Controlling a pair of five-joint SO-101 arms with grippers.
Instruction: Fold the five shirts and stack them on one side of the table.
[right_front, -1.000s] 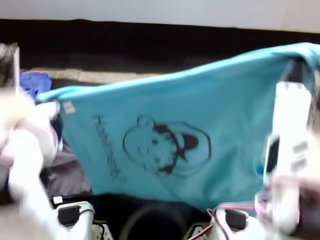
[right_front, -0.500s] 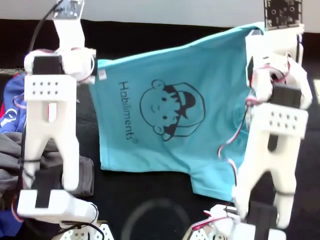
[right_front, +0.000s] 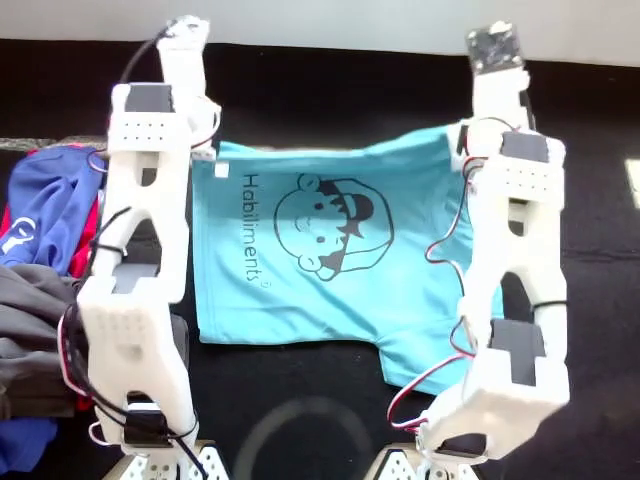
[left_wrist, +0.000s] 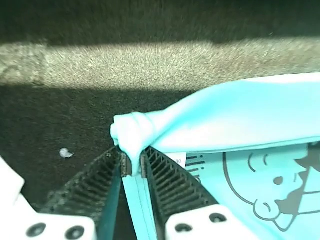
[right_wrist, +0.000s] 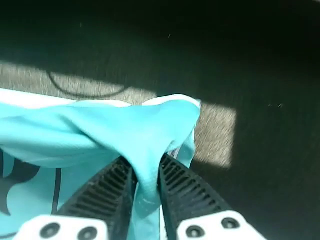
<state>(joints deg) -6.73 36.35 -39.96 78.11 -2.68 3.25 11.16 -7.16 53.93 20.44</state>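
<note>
In the left wrist view the left tool (left_wrist: 132, 162) is nearly closed, its ridged jaws pinching a bunched corner of the turquoise shirt (left_wrist: 240, 115), with the cloth running away from the grip over the dark table (left_wrist: 150, 65); a small label sits just beside the pinched corner. In the right wrist view the right tool (right_wrist: 147, 175) is likewise almost closed on a gathered fold of the same shirt, the fabric bulging out beyond the jaws and hanging down between them. In the high view the shirt lies between the two arms with its printed face up, each tool gripping one far corner. The body of the shirt is spread fairly flat towards the arm bases and one sleeve (right_front: 420, 355) pokes out at the near edge by the right arm. It looks laid out rather than folded, as no crease or doubled layer is visible. At the left edge of the table sits a loose heap of other clothes (right_front: 35, 300), with blue, red and grey cloth in it, rumpled and not folded. I judge the task to be at an early stage: no neat stack is visible, this shirt awaits its first fold, and the heap is yet to be dealt with.
</note>
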